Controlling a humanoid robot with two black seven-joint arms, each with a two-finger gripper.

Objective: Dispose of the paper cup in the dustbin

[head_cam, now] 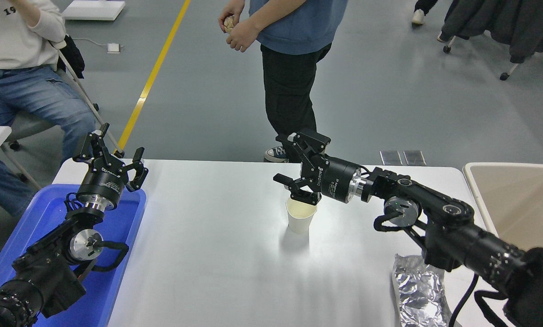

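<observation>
One cream paper cup (300, 217), upright, rim squashed.

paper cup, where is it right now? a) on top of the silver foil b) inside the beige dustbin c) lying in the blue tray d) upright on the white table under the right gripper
d: the paper cup stands upright on the white table, with the right gripper high above it, well apart from the dustbin, the blue tray and the foil.

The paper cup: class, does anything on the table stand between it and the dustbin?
Nothing visible stands between the paper cup and the dustbin at the table's right end. The right gripper is high above the cup; the crumpled foil lies nearer the camera, off that path.
</observation>
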